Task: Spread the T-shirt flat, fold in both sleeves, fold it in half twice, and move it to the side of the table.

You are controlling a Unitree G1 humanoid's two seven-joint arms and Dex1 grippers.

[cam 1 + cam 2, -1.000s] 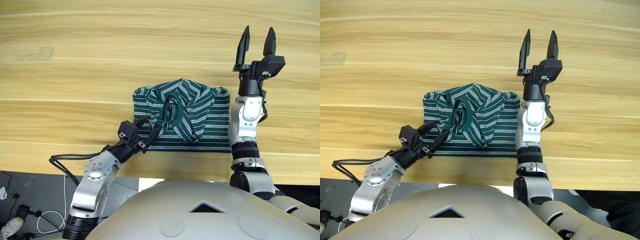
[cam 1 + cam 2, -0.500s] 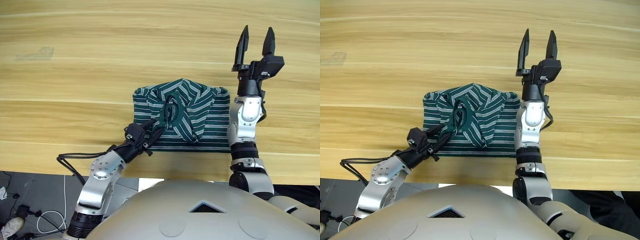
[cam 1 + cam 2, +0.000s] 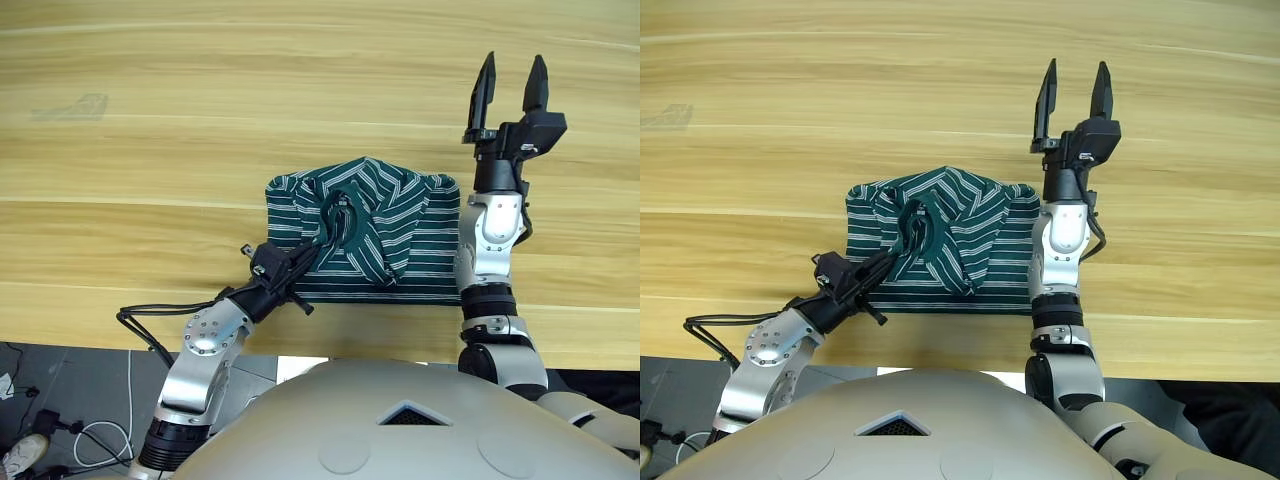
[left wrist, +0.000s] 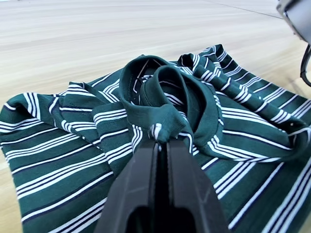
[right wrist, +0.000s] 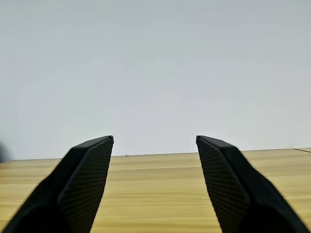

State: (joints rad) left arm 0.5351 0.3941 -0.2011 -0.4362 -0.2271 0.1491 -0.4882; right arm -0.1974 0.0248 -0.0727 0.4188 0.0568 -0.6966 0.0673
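The T-shirt [image 3: 420, 240], dark green with thin white stripes, lay on the wooden bench [image 3: 150, 150] as a folded, roughly rectangular packet; it was close to the near edge of the bench, between the two arms. Its top layer was not smooth; the collar [image 4: 163, 119] stood up from the packet as a loose ring, and some folds ran slanted across the middle.

The left end effector [image 3: 315, 248] came in from the near-left corner of the packet and lay low over the cloth; in the left wrist view its fingers [image 4: 141, 184] were almost together, with only a narrow gap, and they pinched a small fold of the collar between the tips, so that the fabric rose a little at this place. A black cable [image 3: 150, 315] stuck out in a loop from the left arm, mostly above the near edge strip of the bench.

The right arm stood just beside the right edge of the T-shirt, with the forearm upright; the right end effector [image 3: 512, 65] pointed away from the robot, beyond the far-right corner of the packet. Its fingers [image 5: 82, 179] were wide apart and held nothing; between them the right wrist view showed the far part of the bench and a pale wall [image 5: 155, 63].
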